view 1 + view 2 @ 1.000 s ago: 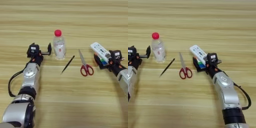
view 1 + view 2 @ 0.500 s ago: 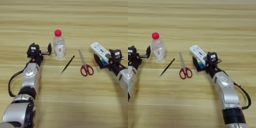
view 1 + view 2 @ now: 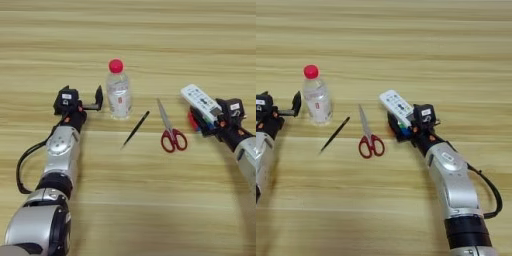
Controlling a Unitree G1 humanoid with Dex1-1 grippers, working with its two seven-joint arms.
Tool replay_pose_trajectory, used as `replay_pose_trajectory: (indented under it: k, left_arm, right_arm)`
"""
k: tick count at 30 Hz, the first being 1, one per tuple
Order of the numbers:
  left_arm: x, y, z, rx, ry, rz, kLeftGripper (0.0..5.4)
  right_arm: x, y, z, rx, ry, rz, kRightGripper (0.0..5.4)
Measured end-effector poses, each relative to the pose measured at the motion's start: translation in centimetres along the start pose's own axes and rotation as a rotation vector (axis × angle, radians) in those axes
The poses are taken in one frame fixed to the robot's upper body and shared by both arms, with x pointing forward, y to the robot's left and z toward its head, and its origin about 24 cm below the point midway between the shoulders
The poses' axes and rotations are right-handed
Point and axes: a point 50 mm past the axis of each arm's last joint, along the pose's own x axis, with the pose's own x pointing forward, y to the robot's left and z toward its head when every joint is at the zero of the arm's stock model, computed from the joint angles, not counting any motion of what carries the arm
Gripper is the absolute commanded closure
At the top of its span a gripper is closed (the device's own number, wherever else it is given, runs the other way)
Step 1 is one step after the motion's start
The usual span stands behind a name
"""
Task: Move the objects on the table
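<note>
The left gripper (image 3: 98, 97) is held open just beside the bottle (image 3: 118, 91). The right gripper (image 3: 406, 126) seems clenched on the remote control (image 3: 396, 107), above the puzzle cube (image 3: 401, 131).

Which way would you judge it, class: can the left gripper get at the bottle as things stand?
Probably yes. The left gripper sits just left of the bottle, at its side, with bare table between them and nothing in the way. The pen lies on the bottle's other side.
</note>
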Motion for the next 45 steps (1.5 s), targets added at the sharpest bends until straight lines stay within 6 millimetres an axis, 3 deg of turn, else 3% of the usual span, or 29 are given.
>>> replay_pose_trajectory:
  k: [10,21,35,45]
  left_arm:
    - [0.0,0.0,0.0,0.0,0.0,0.001,0.0]
    - [0.0,0.0,0.0,0.0,0.001,0.002,0.0]
    - [0.0,-0.1,0.0,-0.001,0.001,0.002,0.0]
    - [0.0,-0.1,0.0,-0.001,0.001,0.001,0.0]
  right_arm:
    - [0.0,0.0,-0.2,0.002,0.007,-0.002,2.5]
    - [-0.1,-0.4,0.2,0.001,-0.02,-0.021,2.5]
    - [-0.5,-3.9,1.6,-0.01,-0.061,-0.169,2.5]
    - [-0.9,-6.2,-0.3,0.018,0.017,-0.304,2.5]
